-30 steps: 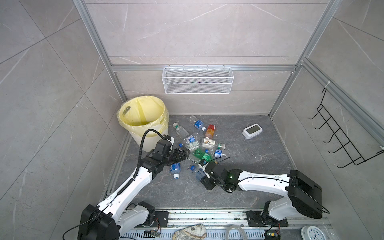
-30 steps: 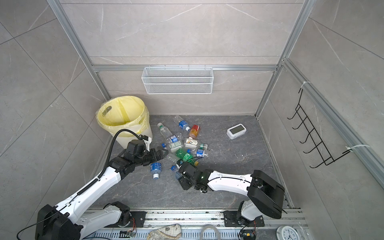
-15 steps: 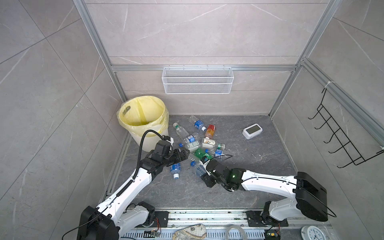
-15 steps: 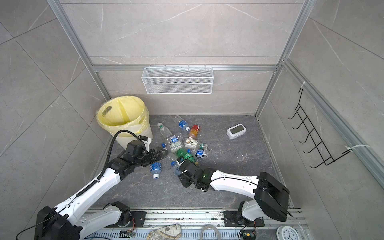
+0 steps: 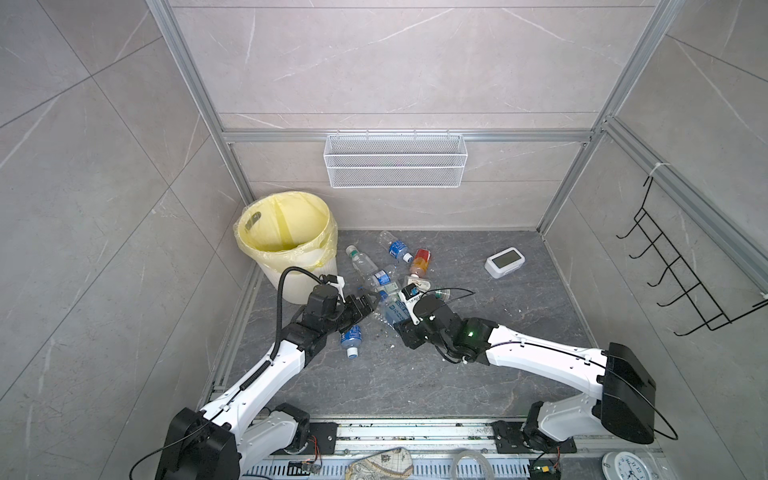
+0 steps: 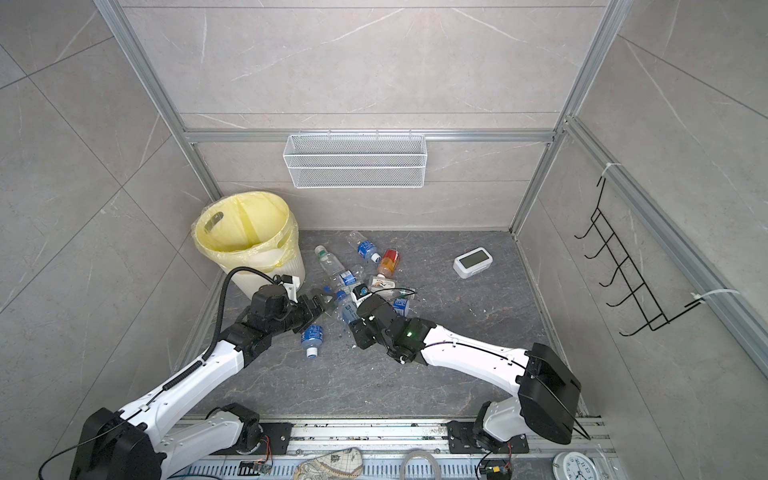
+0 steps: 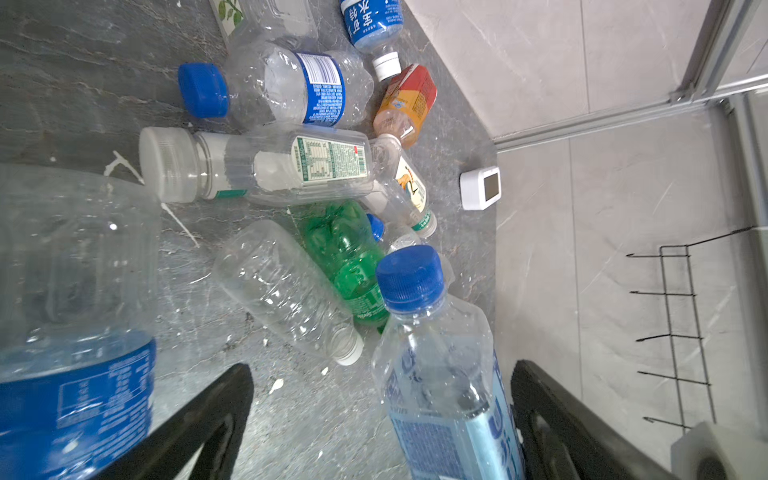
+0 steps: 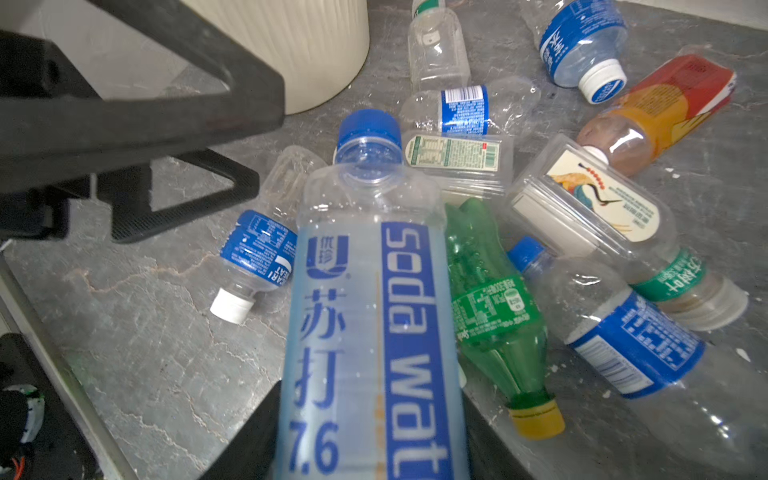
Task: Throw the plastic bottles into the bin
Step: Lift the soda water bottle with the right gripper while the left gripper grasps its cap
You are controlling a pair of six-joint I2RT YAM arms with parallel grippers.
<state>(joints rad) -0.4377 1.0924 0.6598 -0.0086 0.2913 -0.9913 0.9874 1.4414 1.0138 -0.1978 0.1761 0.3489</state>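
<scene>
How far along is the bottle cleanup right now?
Done: no bottle visible in the yellow-lined cream ribbed bin. In hand: right end effector shut on a clear blue-labelled soda-water bottle; left end effector open, empty. Left: the pile of plastic bottles on the floor.

Grey marbled floor (image 5: pixel 478 374) under strewn plastic bottles (image 5: pixel 398 248), bin (image 5: pixel 302 286), white clock (image 5: pixel 504 262).

Back left the bin (image 5: pixel 286 224) — bottles (image 5: pixel 376 276) heaped beside it, clock (image 5: pixel 504 262) farther right.
</scene>
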